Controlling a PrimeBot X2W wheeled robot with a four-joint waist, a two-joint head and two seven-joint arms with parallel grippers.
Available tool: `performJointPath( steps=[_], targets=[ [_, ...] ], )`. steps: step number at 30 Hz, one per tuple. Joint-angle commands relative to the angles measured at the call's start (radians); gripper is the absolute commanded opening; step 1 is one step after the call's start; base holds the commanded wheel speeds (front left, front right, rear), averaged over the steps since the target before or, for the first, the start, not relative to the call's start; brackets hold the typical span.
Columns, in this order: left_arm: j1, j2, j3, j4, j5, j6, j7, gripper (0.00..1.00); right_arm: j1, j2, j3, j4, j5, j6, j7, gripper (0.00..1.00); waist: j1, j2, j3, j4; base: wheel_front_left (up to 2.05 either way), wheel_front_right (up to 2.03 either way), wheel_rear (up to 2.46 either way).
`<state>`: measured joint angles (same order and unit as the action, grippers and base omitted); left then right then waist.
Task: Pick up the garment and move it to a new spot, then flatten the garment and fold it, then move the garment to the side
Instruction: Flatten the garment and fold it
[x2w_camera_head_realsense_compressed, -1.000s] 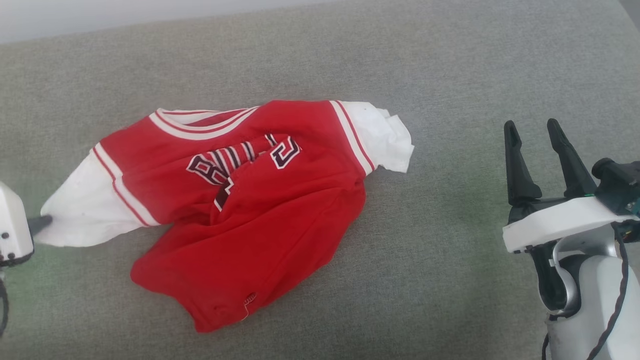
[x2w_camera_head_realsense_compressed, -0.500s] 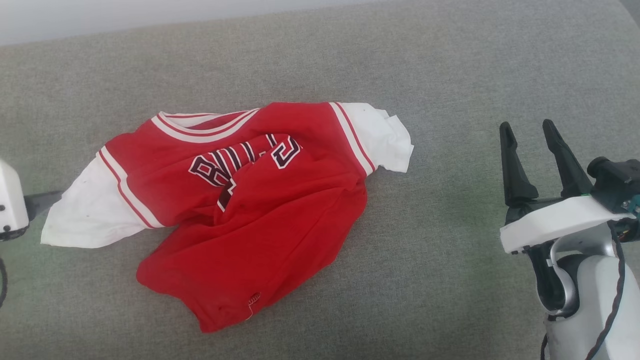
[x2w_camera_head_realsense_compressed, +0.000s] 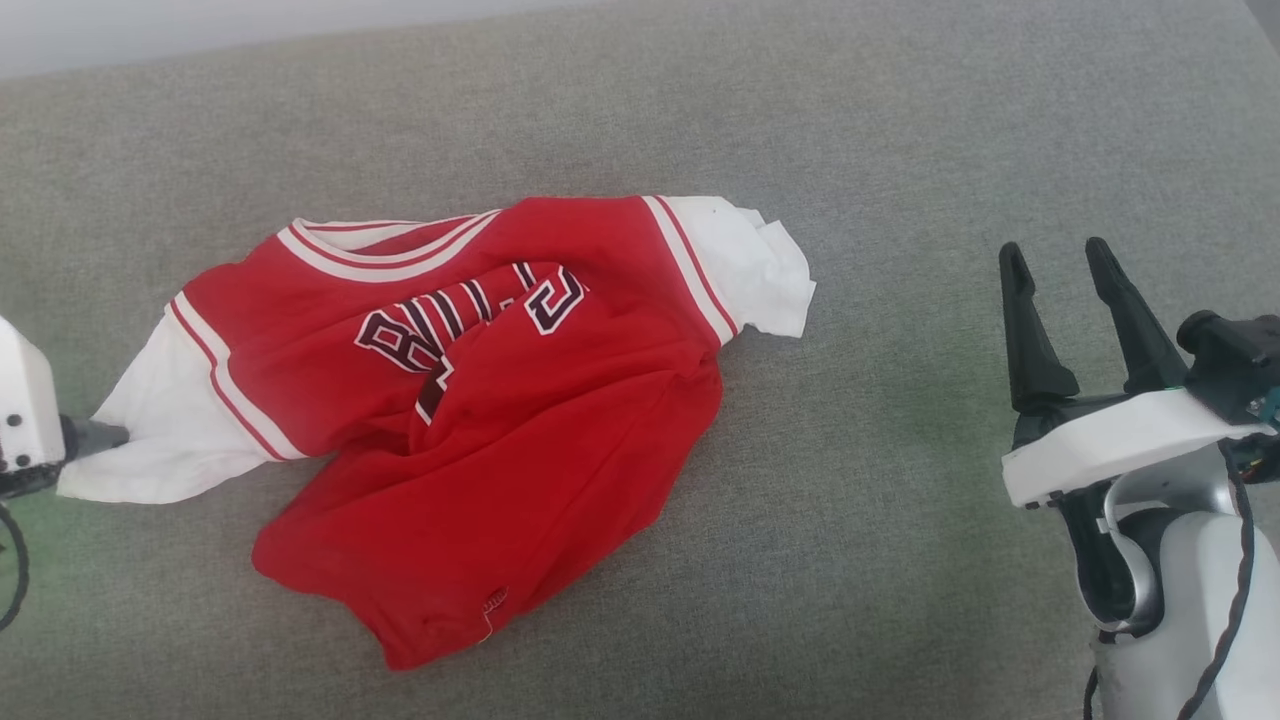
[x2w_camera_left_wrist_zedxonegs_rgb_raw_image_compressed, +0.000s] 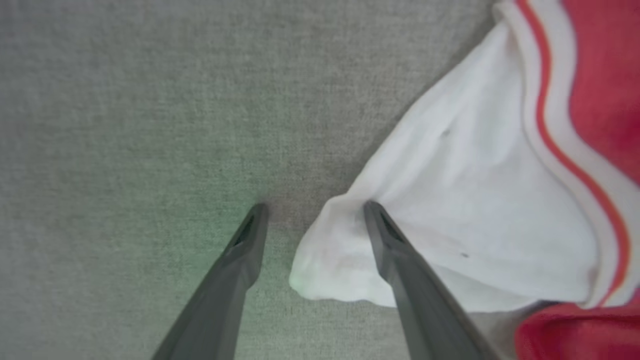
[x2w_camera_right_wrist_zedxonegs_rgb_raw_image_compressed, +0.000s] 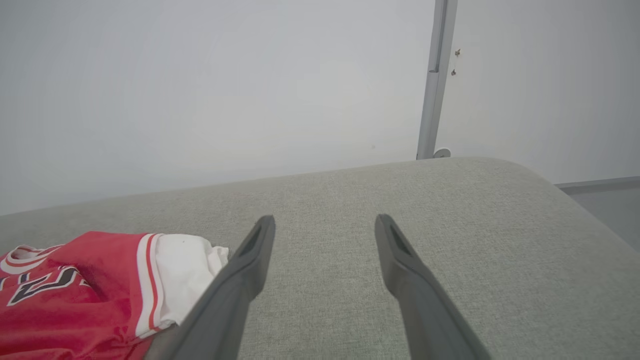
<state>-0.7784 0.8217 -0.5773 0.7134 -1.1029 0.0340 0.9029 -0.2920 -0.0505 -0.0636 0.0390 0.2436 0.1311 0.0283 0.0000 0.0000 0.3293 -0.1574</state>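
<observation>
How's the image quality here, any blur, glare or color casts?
Head view: soft even light, faint green tint on the grey fabric surface beside the right gripper. Left wrist view: garment soft and blurred, green glow by the left gripper. Right wrist view: wall washed pale.

Three cams on one scene: head high, both wrists low.
Head cam looks steeply down on the grey padded surface (x2w_camera_head_realsense_compressed: 900, 150), whole garment (x2w_camera_head_realsense_compressed: 480, 420) in mid frame, medium range. Left wrist cam is v. close, facing almost straight down along the left gripper (x2w_camera_left_wrist_zedxonegs_rgb_raw_image_compressed: 315, 206), and shares w/ head view the white sleeve (x2w_camera_left_wrist_zedxonegs_rgb_raw_image_compressed: 475, 200) at robot's left. Right wrist cam looks nearly level across the surface to the pale wall (x2w_camera_right_wrist_zedxonegs_rgb_raw_image_compressed: 200, 100), sharing the other sleeve (x2w_camera_right_wrist_zedxonegs_rgb_raw_image_compressed: 185, 270).
</observation>
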Motion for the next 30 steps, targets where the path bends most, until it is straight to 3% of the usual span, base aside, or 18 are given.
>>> performJointPath(
  steps=[1, 14, 30],
  targets=[
    [0.016, -0.01, -0.009, 0.017, -0.001, 0.011, 0.015, 1.0, 0.006, 0.0, 0.0, -0.006, -0.005, -0.001, 0.005, 1.0, 0.0, 0.0, 0.002, 0.0, 0.0, 0.0, 0.0],
    [0.095, -0.005, 0.044, -0.021, -0.097, 0.068, 0.057, 1.0, 0.003, 0.0, -0.02, -0.04, -0.011, -0.001, 0.028, 1.0, 0.0, 0.0, 0.025, 0.024, 0.0, 0.0, 0.0],
    [0.152, 0.061, 0.079, -0.255, -0.101, 0.145, 0.036, 1.0, -0.007, 0.0, -0.019, -0.041, -0.006, -0.001, 0.031, 1.0, 0.0, 0.0, 0.04, 0.039, 0.0, 0.0, 0.0]
  ],
)
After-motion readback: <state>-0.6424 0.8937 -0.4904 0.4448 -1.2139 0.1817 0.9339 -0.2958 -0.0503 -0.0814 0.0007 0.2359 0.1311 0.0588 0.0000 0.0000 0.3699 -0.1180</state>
